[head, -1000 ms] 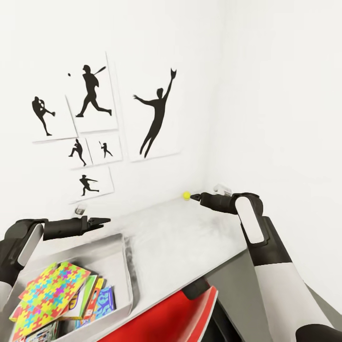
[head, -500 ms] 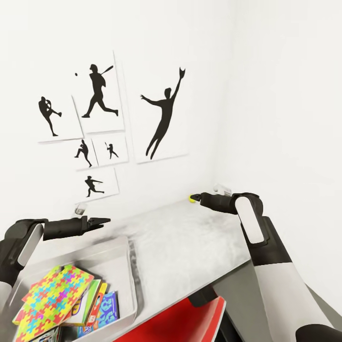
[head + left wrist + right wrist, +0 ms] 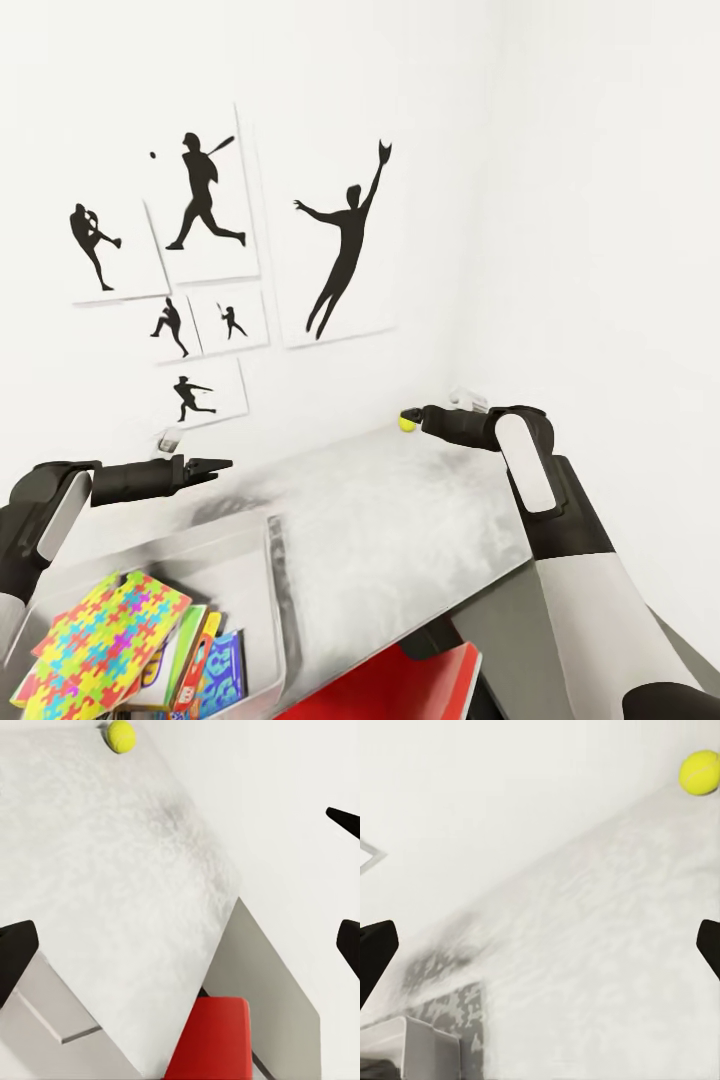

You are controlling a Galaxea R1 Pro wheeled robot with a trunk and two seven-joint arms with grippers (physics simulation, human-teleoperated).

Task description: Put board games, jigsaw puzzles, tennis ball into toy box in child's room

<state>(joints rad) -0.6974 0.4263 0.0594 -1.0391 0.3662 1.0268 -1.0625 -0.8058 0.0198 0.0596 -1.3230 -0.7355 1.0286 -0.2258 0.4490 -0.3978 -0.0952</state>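
Right pincer with fingers spread, as the wrist view shows, nothing between them; the one tennis ball, half a second ago at the fingertips, now lies just below them on the table. Left pincer, also open and empty, hovers above the toy box. The box is cut off by the frame; one jigsaw puzzle and three game boxes can be made out beneath and beside it.
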